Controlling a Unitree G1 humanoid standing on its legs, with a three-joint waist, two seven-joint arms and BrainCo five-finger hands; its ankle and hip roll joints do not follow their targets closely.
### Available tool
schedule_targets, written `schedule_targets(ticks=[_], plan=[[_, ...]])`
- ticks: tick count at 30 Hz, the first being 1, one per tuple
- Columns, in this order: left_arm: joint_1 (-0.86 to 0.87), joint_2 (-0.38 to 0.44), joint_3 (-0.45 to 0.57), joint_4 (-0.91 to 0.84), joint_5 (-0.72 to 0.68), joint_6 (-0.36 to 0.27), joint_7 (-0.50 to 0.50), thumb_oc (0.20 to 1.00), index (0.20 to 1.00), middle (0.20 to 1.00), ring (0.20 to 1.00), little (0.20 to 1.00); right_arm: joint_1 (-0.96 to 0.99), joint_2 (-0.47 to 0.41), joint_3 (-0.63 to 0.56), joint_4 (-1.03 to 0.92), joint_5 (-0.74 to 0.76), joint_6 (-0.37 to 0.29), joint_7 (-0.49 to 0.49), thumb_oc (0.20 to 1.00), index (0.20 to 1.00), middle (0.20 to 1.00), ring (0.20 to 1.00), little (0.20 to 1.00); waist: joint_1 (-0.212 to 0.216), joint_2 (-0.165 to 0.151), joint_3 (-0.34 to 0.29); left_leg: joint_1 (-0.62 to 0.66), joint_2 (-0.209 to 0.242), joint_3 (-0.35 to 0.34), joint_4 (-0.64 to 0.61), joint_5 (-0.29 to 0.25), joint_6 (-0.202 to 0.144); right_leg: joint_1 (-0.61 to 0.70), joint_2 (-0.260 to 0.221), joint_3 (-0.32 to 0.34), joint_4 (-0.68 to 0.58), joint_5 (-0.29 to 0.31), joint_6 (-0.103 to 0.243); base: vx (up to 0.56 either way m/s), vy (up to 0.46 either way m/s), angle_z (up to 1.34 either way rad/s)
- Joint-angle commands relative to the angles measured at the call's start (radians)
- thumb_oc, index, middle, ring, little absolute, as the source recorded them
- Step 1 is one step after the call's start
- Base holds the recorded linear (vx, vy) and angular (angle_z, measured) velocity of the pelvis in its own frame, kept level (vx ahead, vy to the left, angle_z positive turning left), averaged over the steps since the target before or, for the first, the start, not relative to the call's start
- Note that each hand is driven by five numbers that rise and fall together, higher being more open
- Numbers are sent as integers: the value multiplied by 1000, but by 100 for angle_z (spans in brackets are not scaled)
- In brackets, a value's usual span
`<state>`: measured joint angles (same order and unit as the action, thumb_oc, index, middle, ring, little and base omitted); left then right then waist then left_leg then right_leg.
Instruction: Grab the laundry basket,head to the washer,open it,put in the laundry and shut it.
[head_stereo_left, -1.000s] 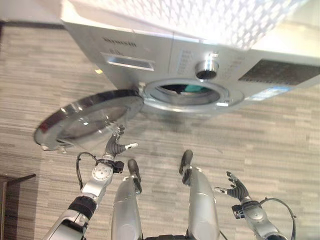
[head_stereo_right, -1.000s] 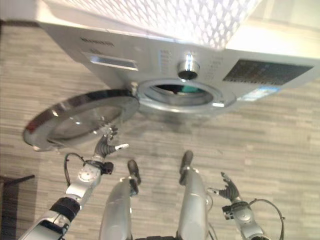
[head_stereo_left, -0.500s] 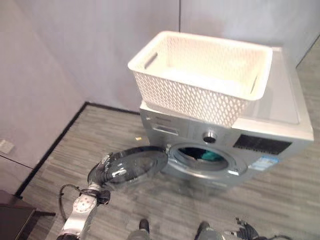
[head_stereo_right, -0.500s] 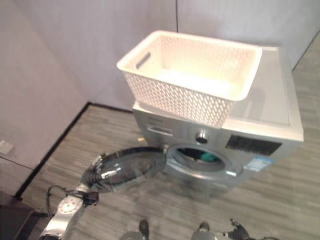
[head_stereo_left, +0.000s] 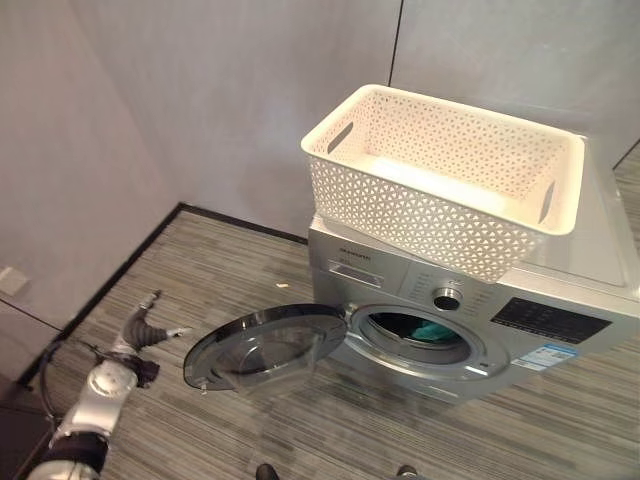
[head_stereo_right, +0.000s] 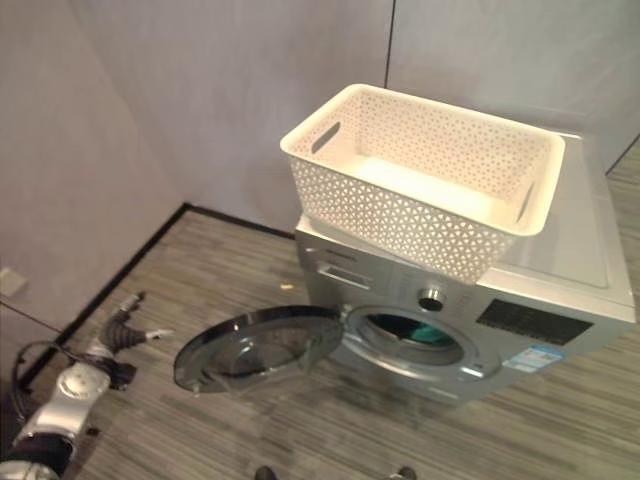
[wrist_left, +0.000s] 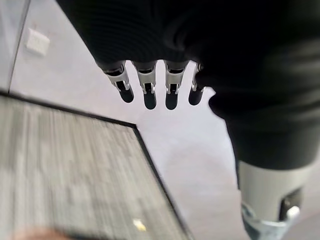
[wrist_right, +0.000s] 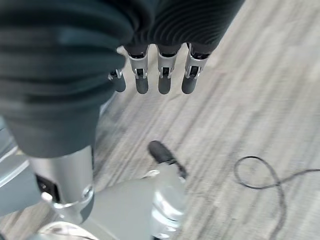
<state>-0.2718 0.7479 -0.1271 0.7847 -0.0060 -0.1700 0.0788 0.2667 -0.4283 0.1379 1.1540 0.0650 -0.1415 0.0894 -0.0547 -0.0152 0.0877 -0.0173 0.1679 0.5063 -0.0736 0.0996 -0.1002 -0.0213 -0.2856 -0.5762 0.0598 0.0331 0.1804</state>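
A white lattice laundry basket (head_stereo_left: 440, 200) stands empty on top of the silver washer (head_stereo_left: 560, 320). The washer's round glass door (head_stereo_left: 265, 347) is swung wide open to the left. Teal laundry (head_stereo_left: 430, 330) lies inside the drum. My left hand (head_stereo_left: 140, 328) hovers low at the far left, well apart from the door's edge, open and holding nothing. In the left wrist view its fingers (wrist_left: 150, 90) point at the wall corner. My right hand (wrist_right: 160, 75) hangs over the floor in the right wrist view, open and empty.
Grey walls meet in a corner behind and left of the washer, with a black baseboard (head_stereo_left: 110, 280) along the floor. A wall outlet (head_stereo_left: 10, 280) sits low at the left. A small yellow scrap (head_stereo_left: 282, 285) lies on the striped floor beside the washer.
The camera has tilted up, so the whole picture has shifted. My left hand has come away from the door's rim and now stands apart to its left. The door stays open.
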Motion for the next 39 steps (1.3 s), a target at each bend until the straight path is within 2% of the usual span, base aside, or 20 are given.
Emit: schedule_targets(ticks=[1,5,11,17,20,21,22,24,25,26,27,28,29,32,33,34,36,37,38,39], plan=[[-203,32,-28,106,62,-24,70,1000,1000,1000,1000,1000,-42,-17,14,-14,52,-6,6,1000,1000,1000,1000,1000,-32,-23,114,-93,-2,-40,52,11,-24,-24,-4,92,-42,94,33,-120,40,-1],[-293,54,-98,194,114,-21,86,1000,1000,1000,1000,1000,-67,-20,32,-28,76,-12,13,1000,1000,1000,1000,1000,-37,-45,161,-163,-3,-41,83,4,-16,-87,-12,115,-33,113,39,-143,85,-12],[-373,16,-187,333,177,3,69,1000,1000,1000,1000,1000,-101,-17,53,-31,107,-12,12,1000,1000,1000,1000,1000,-47,-74,218,-249,-5,-39,125,-9,-9,-148,-27,123,-31,144,55,-53,69,-4],[-330,-19,-254,320,241,4,-40,1000,1000,1000,1000,1000,-121,-55,-8,2,99,-7,0,1000,1000,1000,1000,1000,-63,-52,211,-258,-22,-16,201,-81,10,-159,-77,142,16,148,63,7,122,-6],[-321,-47,-237,334,220,11,-39,1000,1000,1000,1000,1000,-129,-60,-26,11,102,-4,-2,1000,1000,1000,1000,1000,-69,-43,204,-242,-36,-2,197,-90,16,-159,-92,153,21,165,68,11,171,-8],[-298,-77,-228,313,200,7,-51,1000,1000,1000,1000,1000,-131,-60,-31,19,96,2,3,1000,1000,1000,1000,1000,-74,-31,193,-223,-58,4,178,-88,17,-155,-109,156,8,205,79,2,129,-6],[-291,-93,-226,302,191,5,-50,1000,1000,1000,1000,1000,-132,-60,-27,22,86,2,5,1000,1000,1000,1000,1000,-76,-22,189,-215,-69,0,165,-79,16,-154,-114,164,1,214,81,2,128,-5],[-285,-108,-228,292,179,8,-55,1000,1000,1000,1000,1000,-134,-60,-20,22,75,4,8,1000,1000,1000,1000,1000,-81,-11,185,-207,-76,-10,151,-71,17,-153,-115,188,7,211,81,-3,52,-5],[-285,-119,-235,278,173,7,-56,1000,1000,1000,1000,1000,-136,-53,-3,18,64,5,8,1000,1000,1000,1000,1000,-93,1,185,-200,-81,-25,140,-60,28,-157,-96,251,64,175,73,-40,124,2],[-257,-124,-222,250,169,8,-46,1000,1000,1000,1000,1000,-136,-47,15,11,50,6,10,1000,1000,1000,1000,1000,-77,10,180,-177,-61,4,131,-50,37,-142,-64,257,147,77,43,-40,100,17],[-254,-124,-220,248,169,9,-46,1000,1000,1000,1000,1000,-136,-47,16,11,50,6,10,1000,1000,1000,1000,1000,-75,10,181,-174,-60,6,131,-50,36,-143,-64,260,150,73,42,-71,80,9],[-232,-129,-202,235,165,15,-39,1000,1000,1000,1000,1000,-149,-40,24,5,50,6,9,1000,1000,1000,1000,1000,-57,10,175,-167,-50,24,126,-43,42,-125,-48,232,205,44,29,-61,-39,-26],[-222,-134,-196,227,166,21,-36,1000,1000,1000,1000,1000,-153,-35,31,-4,52,5,11,1000,1000,1000,1000,1000,-54,6,176,-160,-47,26,121,-38,39,-124,-26,251,216,6,20,-87,-108,-53],[-211,-155,-189,216,169,28,-22,1000,1000,1000,1000,1000,-150,-34,73,-74,31,3,14,1000,1000,1000,1000,1000,-30,-9,176,-166,-3,40,130,15,12,-98,50,273,170,-86,-18,-146,-279,-39],[-226,-169,-201,209,181,35,-10,1000,1000,1000,1000,1000,-145,-54,99,-121,15,1,17,1000,1000,1000,1000,1000,-14,-16,186,-185,42,30,132,78,-19,-87,96,265,166,-113,-52,-168,-370,-27],[-227,-170,-201,209,182,35,-9,1000,1000,1000,1000,1000,-144,-54,97,-122,15,2,18,1000,1000,1000,1000,1000,-14,-15,187,-184,44,27,131,81,-21,-85,99,263,164,-113,-54,-276,-540,-20],[-226,-215,-229,175,209,51,-6,1000,1000,1000,1000,1000,-160,-76,95,-151,29,-2,-4,1000,1000,1000,1000,1000,-6,-12,191,-187,121,23,83,187,-70,-59,153,226,124,-123,-69,-226,-407,0],[-226,-217,-229,175,210,52,-6,1000,1000,1000,1000,1000,-159,-77,94,-152,29,-2,-4,1000,1000,1000,1000,1000,-6,-9,192,-185,124,22,79,192,-72,-56,156,225,120,-122,-72,-197,-336,-3],[-213,-268,-254,124,208,50,-21,1000,1000,1000,1000,1000,-170,-93,94,-152,34,-3,-11,1000,1000,1000,1000,1000,-8,-4,188,-165,163,28,36,236,-92,-55,184,224,101,-119,-73,-123,-208,-4],[-211,-270,-253,123,208,51,-21,1000,1000,1000,1000,1000,-168,-96,93,-152,34,-3,-10,1000,1000,1000,1000,1000,-6,0,189,-160,165,30,31,241,-94,-53,187,225,97,-117,-75,-201,-365,-2]])
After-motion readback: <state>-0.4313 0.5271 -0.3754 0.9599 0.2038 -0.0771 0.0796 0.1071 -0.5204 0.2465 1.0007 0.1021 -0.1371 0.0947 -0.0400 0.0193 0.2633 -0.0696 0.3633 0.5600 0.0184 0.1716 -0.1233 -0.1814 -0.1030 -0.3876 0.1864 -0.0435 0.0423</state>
